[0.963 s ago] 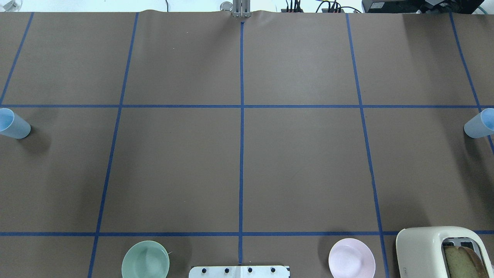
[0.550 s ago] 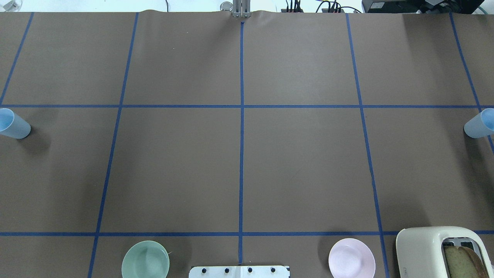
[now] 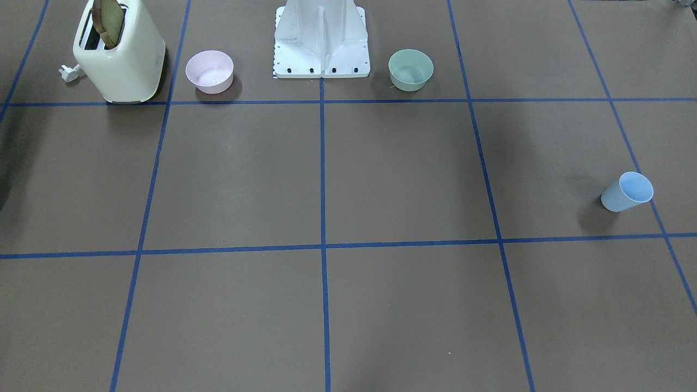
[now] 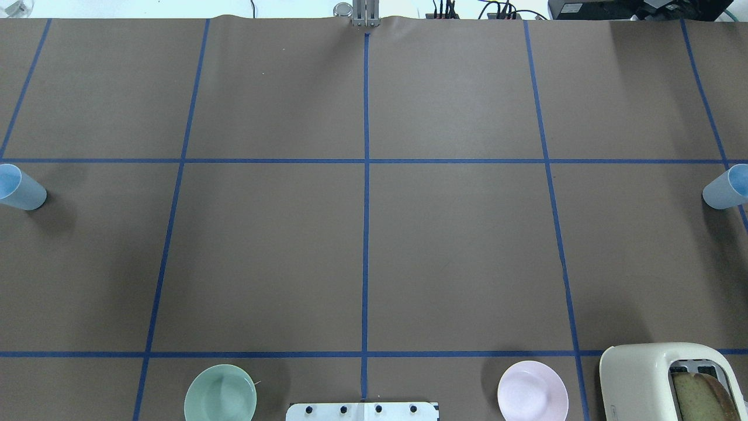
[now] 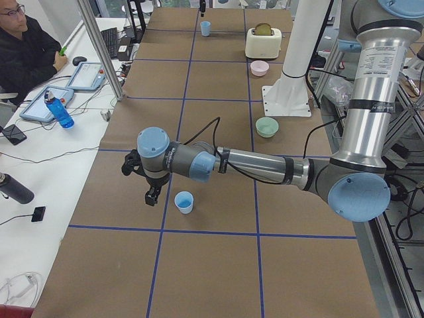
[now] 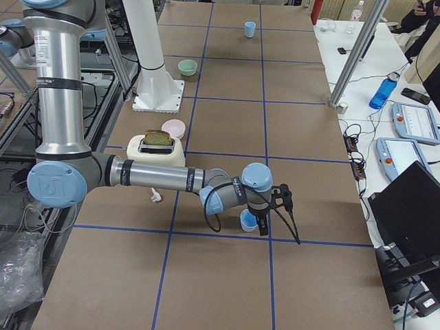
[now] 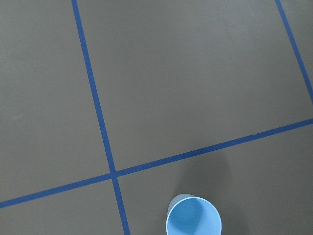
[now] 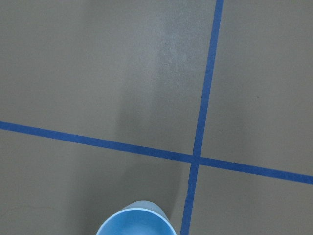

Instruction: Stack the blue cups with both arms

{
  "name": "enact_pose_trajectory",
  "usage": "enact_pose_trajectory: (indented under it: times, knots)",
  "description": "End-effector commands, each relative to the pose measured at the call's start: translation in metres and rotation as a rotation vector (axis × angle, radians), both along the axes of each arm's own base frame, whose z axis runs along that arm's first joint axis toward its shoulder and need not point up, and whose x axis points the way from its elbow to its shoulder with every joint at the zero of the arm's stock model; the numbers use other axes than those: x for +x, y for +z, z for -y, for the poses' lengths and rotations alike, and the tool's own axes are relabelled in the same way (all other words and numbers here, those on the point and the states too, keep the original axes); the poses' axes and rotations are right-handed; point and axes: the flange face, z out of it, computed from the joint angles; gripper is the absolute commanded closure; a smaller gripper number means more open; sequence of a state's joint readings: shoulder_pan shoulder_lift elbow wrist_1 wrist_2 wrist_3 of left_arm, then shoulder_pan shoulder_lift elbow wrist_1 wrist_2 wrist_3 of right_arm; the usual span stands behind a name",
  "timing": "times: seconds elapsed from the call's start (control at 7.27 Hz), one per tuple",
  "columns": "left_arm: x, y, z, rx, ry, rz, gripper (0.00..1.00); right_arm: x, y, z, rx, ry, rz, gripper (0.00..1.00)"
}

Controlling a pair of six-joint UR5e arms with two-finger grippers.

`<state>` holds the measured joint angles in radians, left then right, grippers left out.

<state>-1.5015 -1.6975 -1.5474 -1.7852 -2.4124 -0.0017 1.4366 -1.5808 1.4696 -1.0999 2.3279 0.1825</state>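
Two pale-blue cups stand upright at opposite ends of the table. One cup [image 4: 20,190] is at the overhead view's left edge, the other cup [image 4: 727,188] at its right edge. The left cup also shows in the front view [image 3: 627,191] and in the left wrist view [image 7: 193,216]. My left gripper [image 5: 151,193] hangs just beside this cup [image 5: 184,201], apart from it. My right gripper [image 6: 267,218] is close beside the right cup [image 6: 248,220], which shows at the bottom of the right wrist view [image 8: 137,219]. Both grippers are open.
A cream toaster [image 4: 666,380] with a bread slice, a pink bowl [image 4: 532,390] and a sage-green bowl [image 4: 220,393] stand near the white pedestal [image 3: 321,38]. A side table with tablets, a blue bottle [image 5: 59,111] and an operator [image 5: 26,46] runs along the far edge.
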Motion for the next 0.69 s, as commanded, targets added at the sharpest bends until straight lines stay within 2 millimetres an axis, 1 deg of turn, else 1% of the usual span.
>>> enact_pose_trajectory:
  times: [0.0,0.14,0.28,0.41,0.55]
  knots:
    - [0.027,0.016,0.009,0.006,0.006,-0.011,0.02,0.0,0.005,-0.007,-0.011,-0.005,0.009,0.0]
    - [0.034,0.021,0.009,0.003,0.015,-0.012,0.02,0.0,0.008,-0.011,-0.019,-0.006,0.013,0.0]
    - [0.048,0.028,0.01,0.012,0.029,-0.003,0.02,0.001,0.013,-0.016,-0.029,-0.006,0.011,0.0]
    - [0.063,0.034,0.011,0.013,0.028,0.004,0.02,0.001,0.013,-0.018,-0.029,-0.006,0.011,0.0]
    - [0.071,0.051,0.012,0.031,0.031,0.029,0.02,0.001,0.014,-0.019,-0.029,-0.007,0.011,0.0]
